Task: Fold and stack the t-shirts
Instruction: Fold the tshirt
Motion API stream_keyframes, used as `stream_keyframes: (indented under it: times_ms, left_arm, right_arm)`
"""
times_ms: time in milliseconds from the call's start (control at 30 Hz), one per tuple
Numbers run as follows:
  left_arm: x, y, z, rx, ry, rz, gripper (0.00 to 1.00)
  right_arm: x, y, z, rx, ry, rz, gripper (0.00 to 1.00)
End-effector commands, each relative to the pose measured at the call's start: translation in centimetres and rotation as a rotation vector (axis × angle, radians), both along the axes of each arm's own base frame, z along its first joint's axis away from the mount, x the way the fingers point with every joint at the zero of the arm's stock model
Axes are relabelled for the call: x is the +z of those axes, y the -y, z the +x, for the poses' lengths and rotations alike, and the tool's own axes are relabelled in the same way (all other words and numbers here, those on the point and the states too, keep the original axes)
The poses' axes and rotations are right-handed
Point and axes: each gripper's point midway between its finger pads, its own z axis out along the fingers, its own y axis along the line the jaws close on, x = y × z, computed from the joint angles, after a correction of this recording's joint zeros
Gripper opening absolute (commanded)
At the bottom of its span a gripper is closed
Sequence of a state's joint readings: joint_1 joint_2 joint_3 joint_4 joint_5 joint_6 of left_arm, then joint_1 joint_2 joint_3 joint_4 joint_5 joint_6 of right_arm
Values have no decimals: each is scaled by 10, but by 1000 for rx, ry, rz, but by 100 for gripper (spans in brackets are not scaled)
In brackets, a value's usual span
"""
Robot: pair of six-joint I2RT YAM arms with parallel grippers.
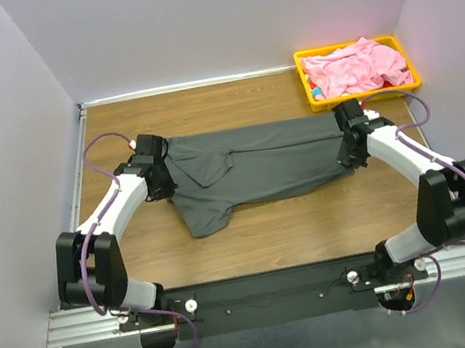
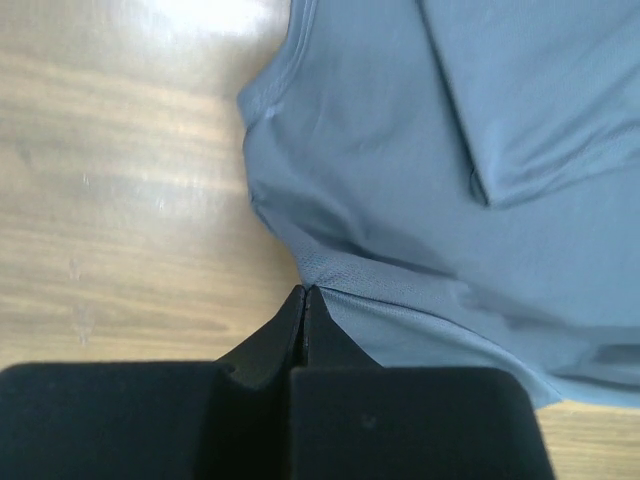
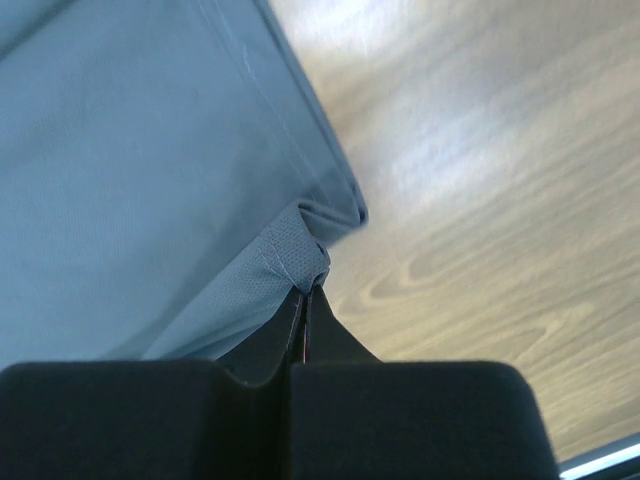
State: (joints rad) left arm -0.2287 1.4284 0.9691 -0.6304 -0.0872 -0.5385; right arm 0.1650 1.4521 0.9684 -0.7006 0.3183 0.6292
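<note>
Left gripper (image 2: 304, 291) and right gripper (image 3: 308, 290) each pinch opposite ends of the grey t-shirt (image 1: 258, 165) stretched between them.

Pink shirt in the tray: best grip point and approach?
Pinch a raised fold on top of the pink shirt, coming straight down. It lies crumpled in a heap inside the tray, whose walls block any side approach.

Plain charcoal t-shirt (image 1: 254, 170), plain light pink t-shirt (image 1: 356, 67), bright yellow tray (image 1: 345, 46).
Table (image 1: 295, 226) mid-brown wood grain with pale glare patches; charcoal cloth looks bluish-grey in the wrist views, fine mesh weave at the edges; arms (image 1: 121, 201) white and black, cables (image 1: 106, 136) purple.
</note>
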Motion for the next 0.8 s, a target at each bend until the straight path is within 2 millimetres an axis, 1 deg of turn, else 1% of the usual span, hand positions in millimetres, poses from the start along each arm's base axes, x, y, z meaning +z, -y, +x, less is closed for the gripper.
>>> stream_keyframes:
  times_ms: [0,33,67,100,133,200,233,267,333,367,467,767]
  left_arm:
    - [6,1,21,-20,18,-7,0]
    - [4,-3,27,-10,14,-5,0]
    - [5,-3,31,-10,21,-7,0]
    - [6,-6,35,-4,24,-5,0]
    - [5,-6,40,-6,23,-3,0]
    - [6,-5,48,-7,30,-3,0]
    - [2,-6,50,-8,20,0,0]
    - [5,-4,56,-10,29,-2,0]
    - [1,-3,62,-16,19,-2,0]
    - [4,-2,66,-22,24,-6,0]
    - [5,-2,73,-19,30,-9,0]
    - [-5,-10,81,1,24,-5,0]
  right_arm:
    - [10,18,19,4,-4,-74,2]
    - [5,20,22,3,-22,-83,2]
    - [8,22,28,0,-12,-84,2]
    - [7,23,32,2,-18,-84,2]
    - [3,25,34,3,-29,-80,2]
    - [4,25,44,7,-18,-76,2]
    - [3,25,46,8,-19,-73,2]
    - [-2,25,48,9,-34,-69,2]
    - [-1,25,56,12,-27,-66,2]
    - [-3,25,58,12,-34,-63,2]
    - [0,25,67,14,-23,-61,2]
    - [-13,29,75,7,-44,-59,2]
